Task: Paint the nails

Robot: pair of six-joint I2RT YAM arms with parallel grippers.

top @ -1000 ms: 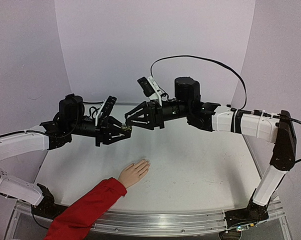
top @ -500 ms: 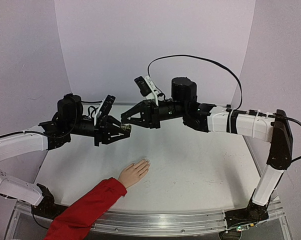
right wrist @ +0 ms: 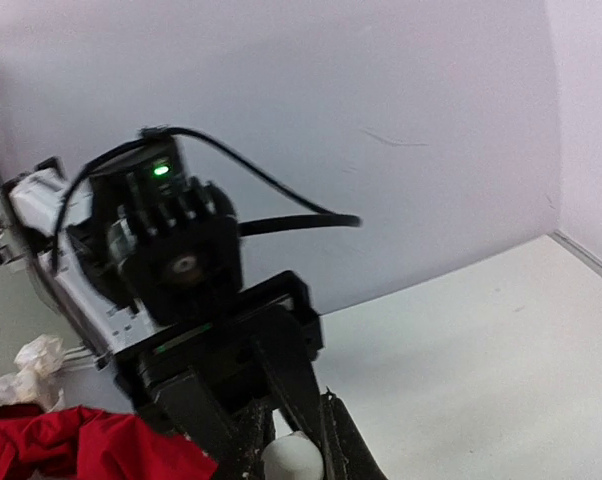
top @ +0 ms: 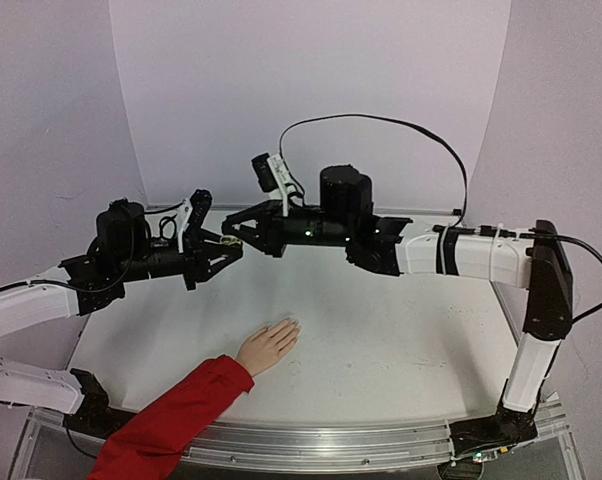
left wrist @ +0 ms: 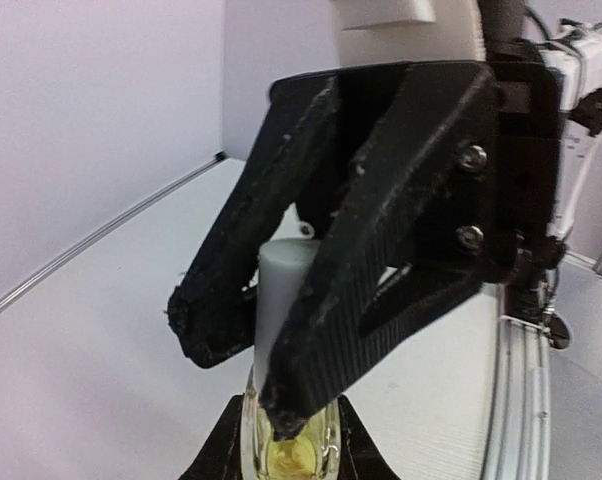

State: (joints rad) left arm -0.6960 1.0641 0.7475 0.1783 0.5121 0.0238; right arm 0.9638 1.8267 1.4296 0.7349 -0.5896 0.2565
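The peach hand (top: 269, 345) lies flat on the table, its red sleeve (top: 171, 415) running to the front edge. Its tiny nails (top: 289, 326) point to the back right and look pale. Above and behind it my two grippers meet in the air. My left gripper (top: 224, 252) is shut on the small yellow-green bottle (left wrist: 286, 452), seen between its fingers in the left wrist view. My right gripper (top: 233, 231) is shut on the bottle's white cap (left wrist: 284, 285), which also shows in the right wrist view (right wrist: 293, 458). The cap sits on the bottle.
White table (top: 401, 330) with a metal rail (top: 331, 440) along the front and walls close at the back and sides. A crumpled white tissue (right wrist: 26, 365) lies near the red sleeve (right wrist: 71, 440). A black cable (top: 381, 120) arcs over the right arm.
Both grippers have moved left and slightly back together, still joined at the bottle. The hand has not moved.
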